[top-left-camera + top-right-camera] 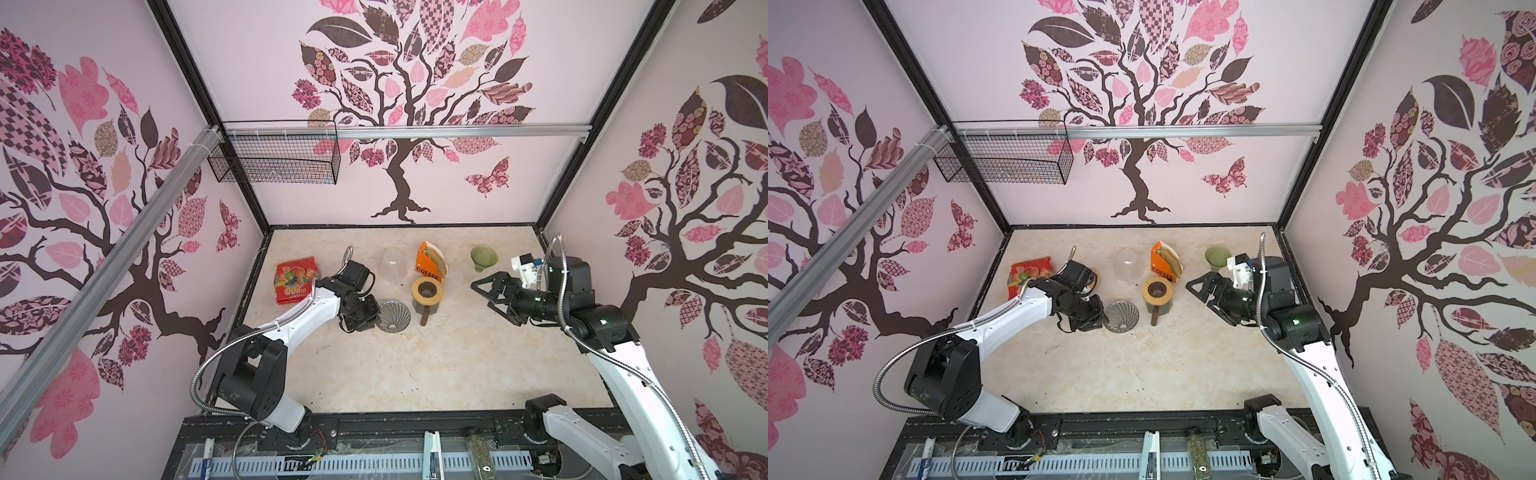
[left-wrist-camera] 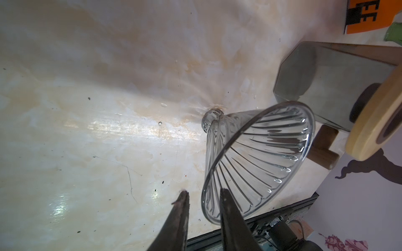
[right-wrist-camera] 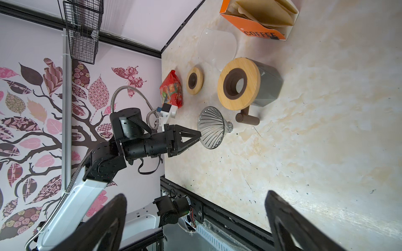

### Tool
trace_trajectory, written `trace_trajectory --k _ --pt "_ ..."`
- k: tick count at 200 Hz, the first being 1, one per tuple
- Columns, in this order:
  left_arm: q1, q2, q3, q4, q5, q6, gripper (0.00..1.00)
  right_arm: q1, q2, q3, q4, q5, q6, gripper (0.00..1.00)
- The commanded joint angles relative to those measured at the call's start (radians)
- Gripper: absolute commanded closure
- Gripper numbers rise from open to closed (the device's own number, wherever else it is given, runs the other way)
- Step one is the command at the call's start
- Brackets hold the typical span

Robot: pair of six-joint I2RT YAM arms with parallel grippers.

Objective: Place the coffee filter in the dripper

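**Nearest.** The cream marbled worktop (image 1: 415, 365) carries a clear ribbed glass dripper (image 1: 393, 316). It stands upright, neck touching the surface and mouth turned upwards.

**Left gripper.** Its fingers (image 2: 230, 217) stand close together astride the rim, one inside the cone and one outside. A sliver of worktop shows between the outer finger and the glass, so no firm hold is evident.

**Step in hand, as judged.** Securing the glass dripper so it can receive a filter.

**Recommendation.** Seat the pads deeper over the rim wall and close squarely before any lift. Thin, smooth glass pinched at its edge is likely to pivot or slip. Raise it slowly, keeping clear of the neighbouring item.

**Just beyond.** A grey faceted vessel with a pale wooden ring top and a dark handle (image 1: 427, 297) stands just beside the dripper. Contact between them cannot be confirmed. It is probably the dripper's seat.

**Right gripper** (image 1: 484, 295). Its jaws are spread wide and hold nothing. It hovers to the right of the vessel, apart from it.

**Farther back.** An orange carton marked COFFEE (image 1: 428, 266) holds the brown paper coffee filters (image 3: 267, 13), none yet drawn.

**Farthest.** A green ribbed dripper (image 1: 484, 257) stands upright, unattended.
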Motion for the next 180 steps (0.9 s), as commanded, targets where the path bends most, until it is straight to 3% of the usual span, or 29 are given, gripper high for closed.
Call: trace_trajectory --k 1,180 --pt "-0.002 0.017 0.031 0.011 -0.019 0.007 0.74 -0.002 -0.022 0.003 0.041 -0.021 0.006 0.0" --pt "-0.023 0.055 0.049 0.021 -0.03 0.01 0.84 -0.003 -0.041 -0.058 0.089 -0.036 0.017 0.0"
